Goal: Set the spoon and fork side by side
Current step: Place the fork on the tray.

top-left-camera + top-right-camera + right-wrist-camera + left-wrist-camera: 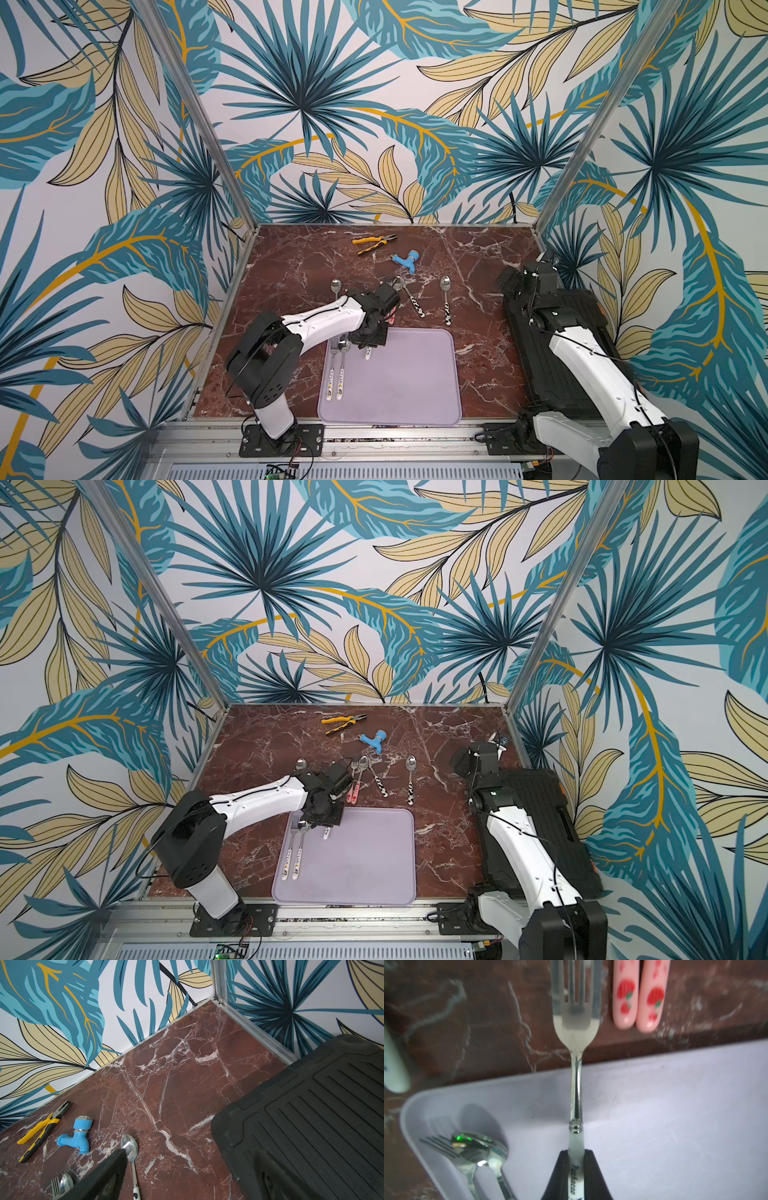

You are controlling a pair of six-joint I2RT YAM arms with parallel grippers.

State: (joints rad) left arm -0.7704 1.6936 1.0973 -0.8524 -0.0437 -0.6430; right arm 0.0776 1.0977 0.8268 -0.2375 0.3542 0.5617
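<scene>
one fork (576,1032) sits pinched in the left gripper (576,1155) over the tray (675,1105), right gripper (192,1153) spread wide.

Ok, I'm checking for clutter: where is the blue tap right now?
In both top views the blue tap lies far back on the table, beside the yellow pliers.

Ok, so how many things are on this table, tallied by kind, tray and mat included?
Forks: 4
Spoons: 4
Pliers: 1
Blue tap: 1
Lilac tray: 1
Black ribbed mat: 1
Total: 12
</scene>
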